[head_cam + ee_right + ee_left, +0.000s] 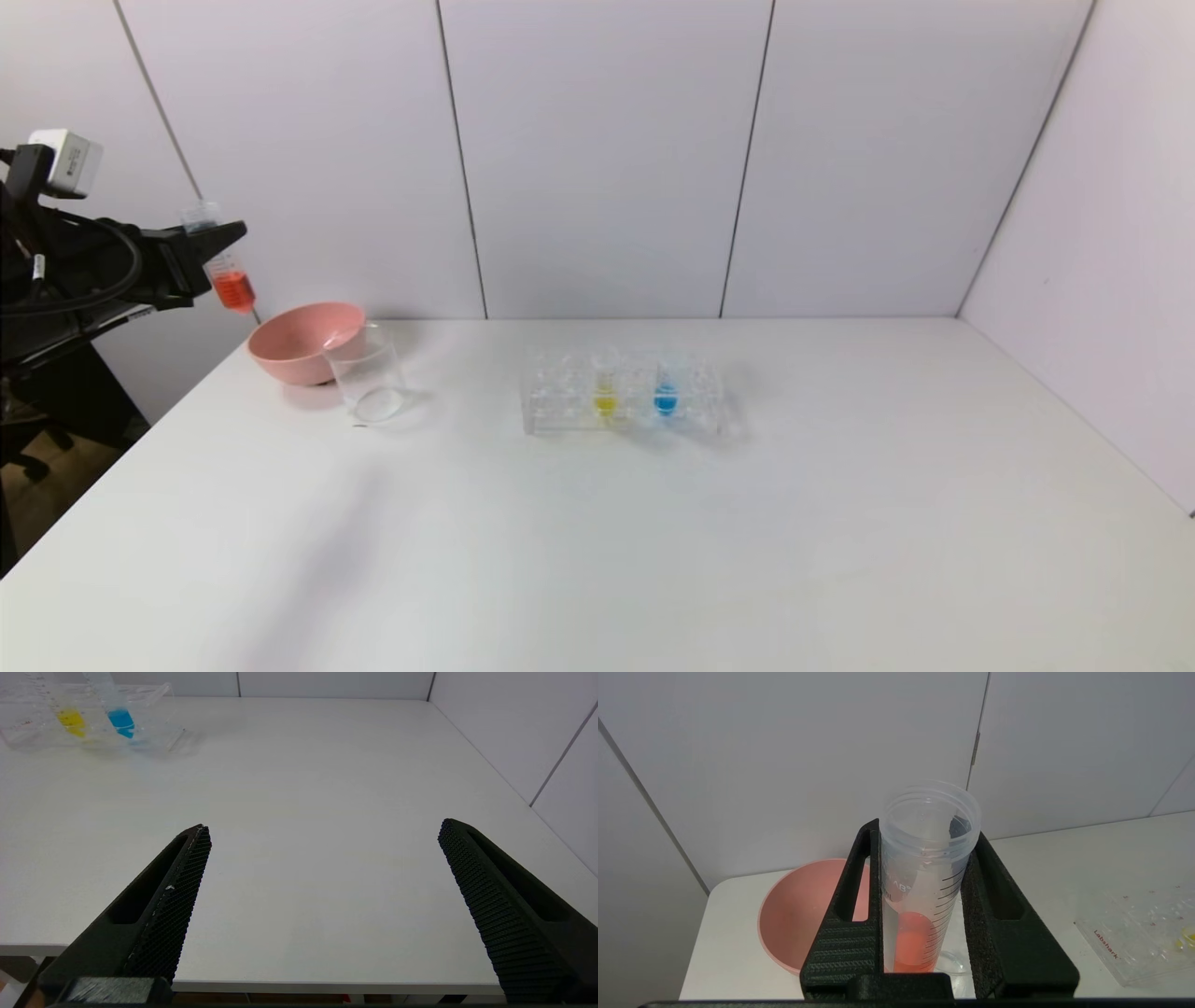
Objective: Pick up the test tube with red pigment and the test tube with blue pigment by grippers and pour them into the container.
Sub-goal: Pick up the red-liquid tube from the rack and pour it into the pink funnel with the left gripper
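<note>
My left gripper [217,245] is shut on the test tube with red pigment [231,287] and holds it upright, high above the table's far left, left of the pink bowl. In the left wrist view the tube [920,896] sits between the two black fingers [859,905], with red-orange liquid at its bottom. The container [366,373], a clear glass beaker, stands on the table just right of the bowl. The test tube with blue pigment [665,392] stands in the clear rack; it also shows in the right wrist view [119,716]. My right gripper [322,833] is open and empty, low at the table's near edge.
A pink bowl [303,343] stands at the far left, touching or just behind the beaker. The clear tube rack [624,403] at mid-table also holds a yellow-liquid tube [605,397]. White walls close the back and the right side.
</note>
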